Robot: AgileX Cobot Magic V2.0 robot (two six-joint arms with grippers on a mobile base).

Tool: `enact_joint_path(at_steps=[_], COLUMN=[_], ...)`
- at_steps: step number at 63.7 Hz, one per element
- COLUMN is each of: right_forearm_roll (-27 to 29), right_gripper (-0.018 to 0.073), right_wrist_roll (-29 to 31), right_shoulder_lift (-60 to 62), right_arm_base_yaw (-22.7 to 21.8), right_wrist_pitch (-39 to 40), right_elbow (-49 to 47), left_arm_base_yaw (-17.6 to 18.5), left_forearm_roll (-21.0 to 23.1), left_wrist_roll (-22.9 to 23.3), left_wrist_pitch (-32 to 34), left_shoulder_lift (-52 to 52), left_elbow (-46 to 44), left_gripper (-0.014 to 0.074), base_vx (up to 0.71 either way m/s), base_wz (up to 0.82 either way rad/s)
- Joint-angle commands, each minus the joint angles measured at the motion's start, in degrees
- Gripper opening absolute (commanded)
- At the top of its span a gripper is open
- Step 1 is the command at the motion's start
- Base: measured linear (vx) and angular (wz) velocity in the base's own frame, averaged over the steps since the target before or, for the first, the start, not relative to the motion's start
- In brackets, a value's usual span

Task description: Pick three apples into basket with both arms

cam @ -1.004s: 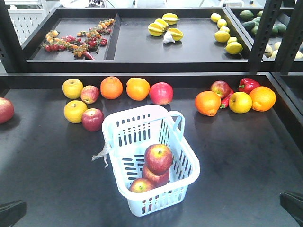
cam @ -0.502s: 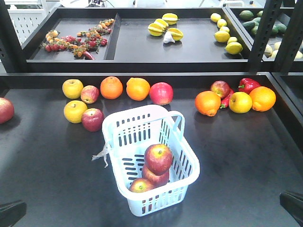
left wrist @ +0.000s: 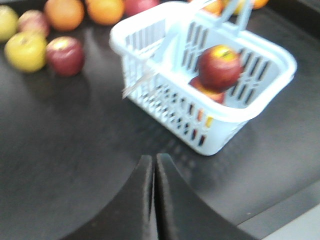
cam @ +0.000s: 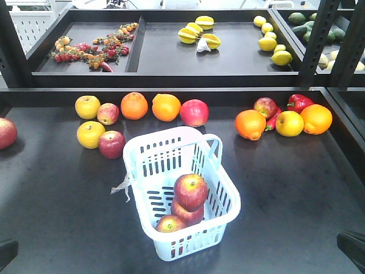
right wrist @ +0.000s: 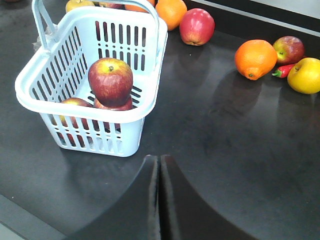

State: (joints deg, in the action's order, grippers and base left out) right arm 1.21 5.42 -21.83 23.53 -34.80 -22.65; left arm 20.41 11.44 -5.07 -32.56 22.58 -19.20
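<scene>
Three apples (cam: 190, 191) unmoved in basket (cam: 231, 212) (left end effector (left wrist: 154, 162) further withdrawn)

Three apples (cam: 190, 191) lie stacked in the basket (cam: 225, 214), fruit rows behind it on the table (cam: 296, 182)

A big dark table (cam: 296, 188) fills most of the front view. It is black and a bit shiny, and soft light glows on it. A raised black edge (cam: 171, 93) runs along its far side at 12 o'clock. Behind that sits a black shelf tray (cam: 228, 57) split into parts. Black metal posts (cam: 322, 40) stand at 1 o'clock. A white panel with holes (cam: 31, 25) shows at 11 o'clock.
</scene>
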Motion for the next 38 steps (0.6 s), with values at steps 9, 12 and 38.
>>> enact_joint_path(at_steps=[9,12,38], right_forearm_roll=[-0.6,-0.6,-0.6], right_gripper=[-0.0004,-0.0004,-0.0004], right_wrist_roll=[-0.2,-0.2,-0.2], right_shoulder_lift=[-0.3,-0.3,-0.3], right_arm_base_yaw=[-0.3,-0.3,-0.3], right_wrist_pitch=[4.0,4.0,3.9], right_elbow=[-1.5,-1.5,-1.5], left_arm_base_yaw=[0.2,0.2,-1.3], left_forearm_roll=[-1.6,-1.4,-6.5], left_wrist_roll=[5.1,5.1,5.9], left_wrist_pitch=[12.5,15.2,28.0], left_shoulder_lift=[0.3,0.2,-11.7], left_elbow=[8.1,10.6,21.9], left_gripper=[-0.0006,-0.0006,-0.0006], base_vx=[0.0,0.0,0.0], base_wz=[0.0,0.0,0.0])
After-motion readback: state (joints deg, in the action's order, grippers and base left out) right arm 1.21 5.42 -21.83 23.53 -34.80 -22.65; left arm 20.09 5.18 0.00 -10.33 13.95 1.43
